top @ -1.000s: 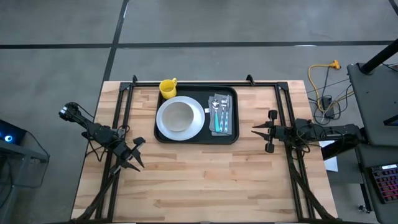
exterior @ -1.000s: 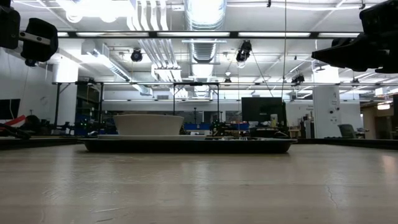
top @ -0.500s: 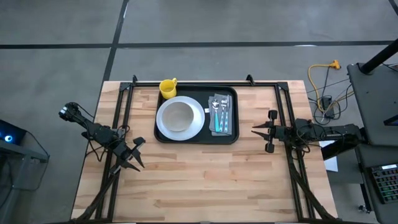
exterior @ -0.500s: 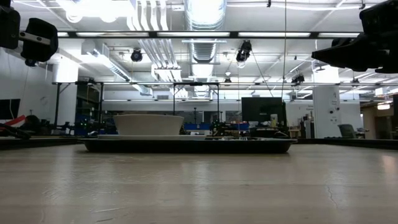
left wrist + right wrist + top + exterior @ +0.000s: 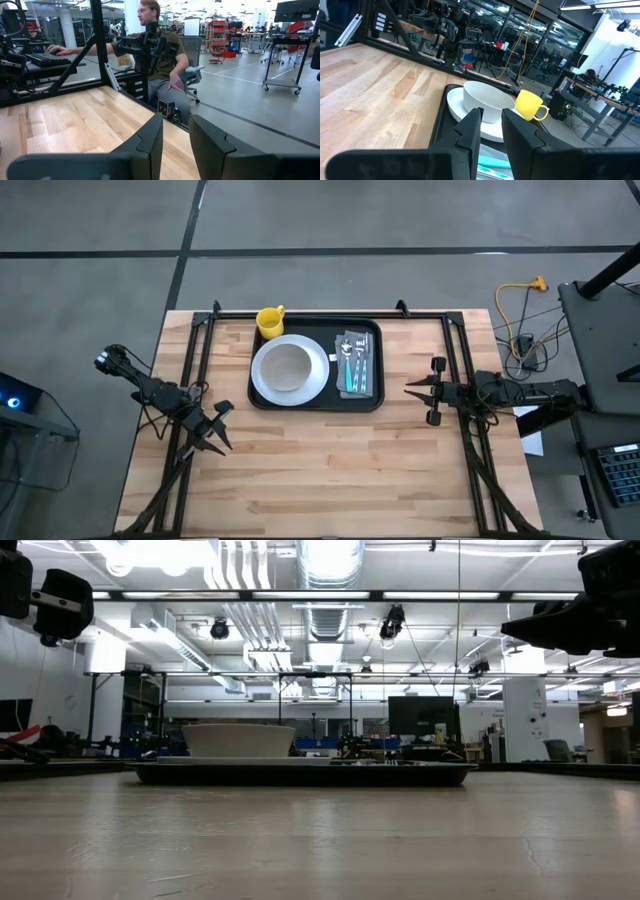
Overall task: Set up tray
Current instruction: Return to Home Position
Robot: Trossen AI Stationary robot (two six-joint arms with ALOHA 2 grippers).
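The black tray (image 5: 315,366) lies flat on the wooden table at its far middle; it also shows in the low view (image 5: 300,773). On it rests a white plate (image 5: 262,380) with a white bowl (image 5: 288,367) on it, and a cutlery packet (image 5: 357,363) lies on the tray's right part. A yellow cup (image 5: 270,321) stands at the tray's far left corner. My left gripper (image 5: 222,444) hovers near the table's left edge, slightly open and empty. My right gripper (image 5: 408,390) hovers right of the tray, pointing at it, slightly open and empty.
A black frame rail (image 5: 330,314) runs along the table's far edge, with struts down both sides. Bare wood (image 5: 320,470) spreads across the near half of the table. A person (image 5: 160,50) sits beyond the table at a desk.
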